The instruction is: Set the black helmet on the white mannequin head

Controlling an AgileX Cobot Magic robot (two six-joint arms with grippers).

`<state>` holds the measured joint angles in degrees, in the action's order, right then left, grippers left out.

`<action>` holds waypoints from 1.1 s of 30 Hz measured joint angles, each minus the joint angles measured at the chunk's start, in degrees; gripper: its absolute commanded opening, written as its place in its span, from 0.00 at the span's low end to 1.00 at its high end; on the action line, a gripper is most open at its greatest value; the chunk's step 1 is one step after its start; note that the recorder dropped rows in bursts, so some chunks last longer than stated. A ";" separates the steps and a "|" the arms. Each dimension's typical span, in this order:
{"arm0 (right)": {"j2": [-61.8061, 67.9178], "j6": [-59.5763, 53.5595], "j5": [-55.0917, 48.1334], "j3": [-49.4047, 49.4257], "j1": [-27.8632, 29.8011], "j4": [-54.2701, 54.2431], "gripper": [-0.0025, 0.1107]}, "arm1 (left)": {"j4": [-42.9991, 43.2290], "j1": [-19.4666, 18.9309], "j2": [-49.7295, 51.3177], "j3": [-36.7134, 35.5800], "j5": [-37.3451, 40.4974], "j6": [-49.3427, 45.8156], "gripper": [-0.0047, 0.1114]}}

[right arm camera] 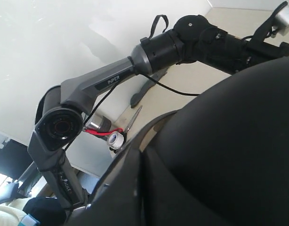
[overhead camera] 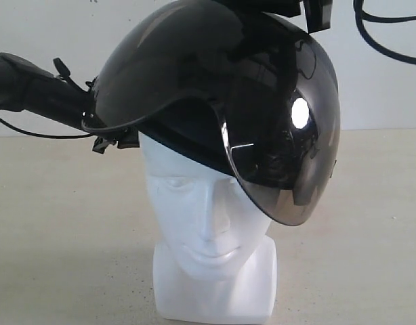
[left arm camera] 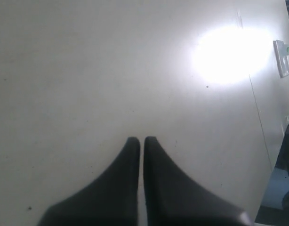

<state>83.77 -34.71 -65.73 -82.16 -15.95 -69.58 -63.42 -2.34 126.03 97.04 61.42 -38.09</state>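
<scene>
**Black helmet [overhead camera: 194, 74] askew on the white mannequin head [overhead camera: 208, 223]**

Closest to the exterior camera is the smoky visor [overhead camera: 282, 135]. It bulges forward and hangs down past the cheek on the right of that view. The black helmet rests on the crown of the white mannequin head and is tipped rather than level. Its long axis runs from the rounded shell high on the left of the view down to the visor's lower edge on the right. The visor end points right and downward, while the moulded face below looks out toward the camera, so the two do not line up. The brow, nose and mouth are uncovered beneath the rim. The head stands upright on its blocky neck base [overhead camera: 215, 298], on the pale table [overhead camera: 52, 237].

My left arm [overhead camera: 32, 88] reaches in nearly level from the left of the exterior view, and its end is lost behind the helmet's rim. My left gripper [left arm camera: 141, 140] has its fingers pressed together with only a thin slit between them. It holds nothing, and only bare tabletop lies beyond it.

My right arm [overhead camera: 309, 10] comes down from above the helmet's top. My right gripper [right arm camera: 140, 157] is also pressed together, lying right against the dark shell. I cannot tell whether anything is pinched between its fingers.
</scene>
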 measured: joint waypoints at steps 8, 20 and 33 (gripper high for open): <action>0.00 0.10 0.00 0.00 -0.20 0.10 0.02 | -0.14 -5.59 -3.71 0.00 3.28 0.00 0.08; -0.64 0.22 1.62 -0.44 -4.01 3.54 0.02 | -1.46 -7.75 -19.52 0.00 7.77 -0.50 0.08; -0.64 0.31 1.50 -0.44 -4.01 3.54 0.02 | -5.08 -7.75 -33.03 0.00 8.25 -2.37 0.08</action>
<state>83.13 -34.41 -64.23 -82.59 -19.96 -66.04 -68.50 -10.09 93.00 97.04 69.68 -40.46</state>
